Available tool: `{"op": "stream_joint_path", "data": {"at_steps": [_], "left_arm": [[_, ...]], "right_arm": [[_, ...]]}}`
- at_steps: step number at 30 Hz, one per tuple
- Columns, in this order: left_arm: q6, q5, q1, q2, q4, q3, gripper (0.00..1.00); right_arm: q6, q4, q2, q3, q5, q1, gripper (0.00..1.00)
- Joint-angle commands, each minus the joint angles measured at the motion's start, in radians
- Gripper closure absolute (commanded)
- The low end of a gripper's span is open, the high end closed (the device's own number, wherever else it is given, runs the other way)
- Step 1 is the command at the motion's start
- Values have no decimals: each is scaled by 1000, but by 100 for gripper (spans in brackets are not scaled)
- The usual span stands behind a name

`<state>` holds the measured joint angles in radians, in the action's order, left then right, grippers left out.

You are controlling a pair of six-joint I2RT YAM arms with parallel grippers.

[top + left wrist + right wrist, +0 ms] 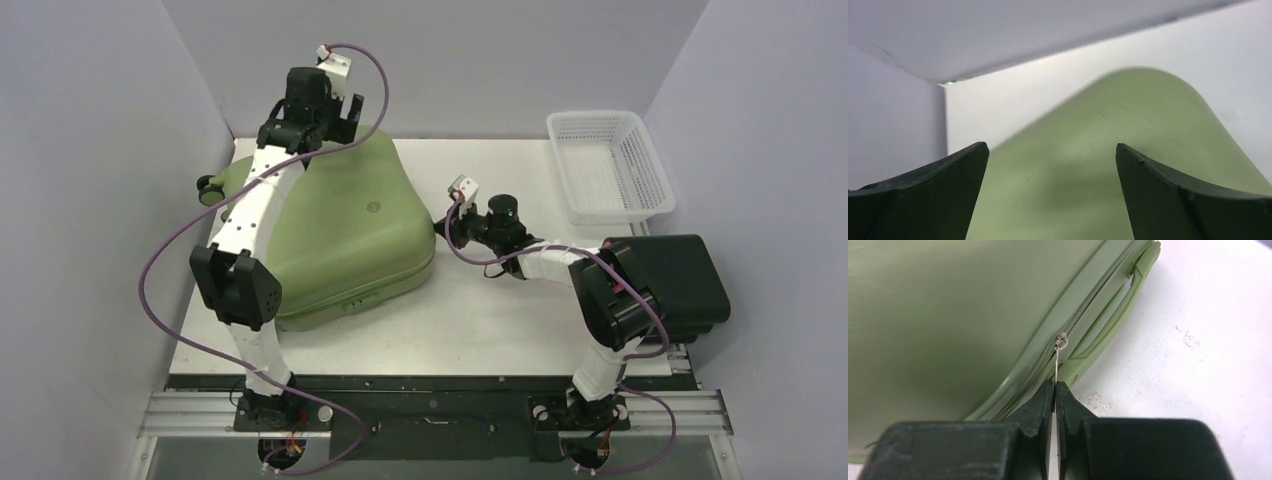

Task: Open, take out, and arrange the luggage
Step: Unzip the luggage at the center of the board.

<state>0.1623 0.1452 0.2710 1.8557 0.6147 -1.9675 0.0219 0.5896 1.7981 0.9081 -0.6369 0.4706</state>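
The luggage (345, 225), an olive-green hard-shell suitcase, lies flat and closed on the left half of the table, a black wheel (207, 186) showing at its left edge. My left gripper (345, 112) hangs open over its far corner; in the left wrist view the gripper (1052, 150) has only the green shell (1098, 150) between its spread fingers. My right gripper (447, 227) is at the case's right edge. In the right wrist view that gripper (1054, 383) is shut on the thin metal zipper pull (1058, 357), beside the green side handle (1108, 325).
A white mesh basket (610, 165) stands at the back right. A smaller black case (670, 280) sits at the right edge, partly under my right arm. Grey walls close in on the left, back and right. Cables loop off both arms.
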Motion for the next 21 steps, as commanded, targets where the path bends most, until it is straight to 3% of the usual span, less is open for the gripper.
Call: {"op": "stream_joint_path", "data": {"at_steps": [1,5,11,21], "left_arm": [[42,296,17,176,-97,-160,3],[73,414,17,367,-45,-351,4],[166,520,13,510,-119,-376,4],[142,461,-14,636,77,-465,4]], "right_arm": [[-139,-3,-98,-50,0,48,100],[-124,20,-96,-57,15,54,100],[-97,5,-64,-19,40,48,100],[-58,-17,-20,29,30,36,100]]}}
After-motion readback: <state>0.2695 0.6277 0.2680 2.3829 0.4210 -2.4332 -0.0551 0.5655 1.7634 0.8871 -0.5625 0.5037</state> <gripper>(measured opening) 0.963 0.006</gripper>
